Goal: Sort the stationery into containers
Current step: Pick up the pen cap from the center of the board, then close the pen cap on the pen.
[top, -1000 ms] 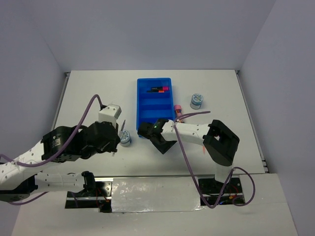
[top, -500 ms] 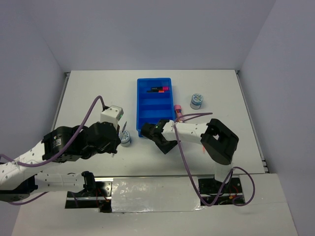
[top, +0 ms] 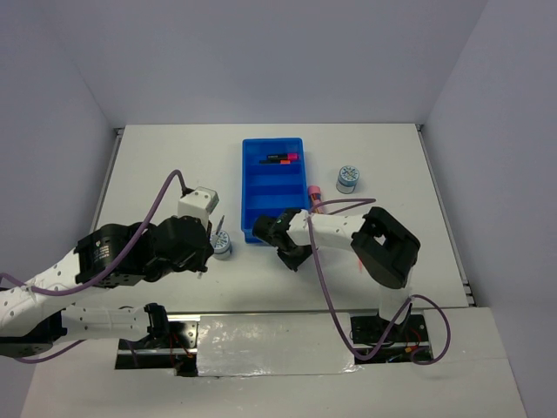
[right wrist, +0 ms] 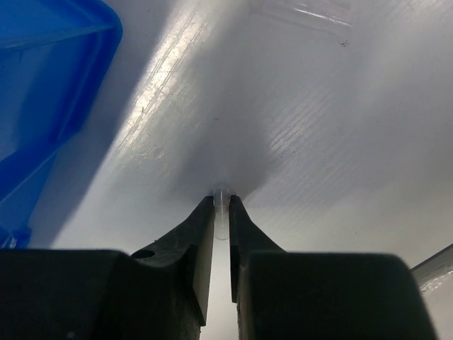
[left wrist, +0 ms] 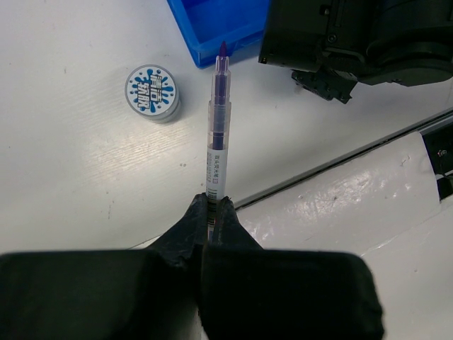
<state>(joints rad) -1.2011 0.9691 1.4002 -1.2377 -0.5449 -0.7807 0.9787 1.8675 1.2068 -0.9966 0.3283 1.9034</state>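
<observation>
My left gripper [left wrist: 214,202] [top: 211,237] is shut on the lower end of a thin clear pen [left wrist: 217,134] with a purple tip, and holds it above the table pointing at the near left corner of the blue tray [left wrist: 212,32] [top: 274,187]. A round blue-white tub [left wrist: 152,92] [top: 223,248] lies on the table left of the pen. My right gripper [right wrist: 221,200] [top: 294,261] is down at the table beside the tray's near corner [right wrist: 42,85], with its fingertips shut on a small clear cap-like tube [right wrist: 221,219]. Two markers [top: 280,158] lie in the tray's far compartment.
A second tub stands right of the tray, and a pink-capped tube [top: 315,196] lies by the tray's right wall. The right arm's black links [left wrist: 354,42] sit close to the pen tip. The table's near edge [left wrist: 340,159] runs below.
The right gripper's jaws have closed from well apart onto the small clear tube, and it has edged away from the tray. The left arm has shifted only slightly, still holding the pen.
</observation>
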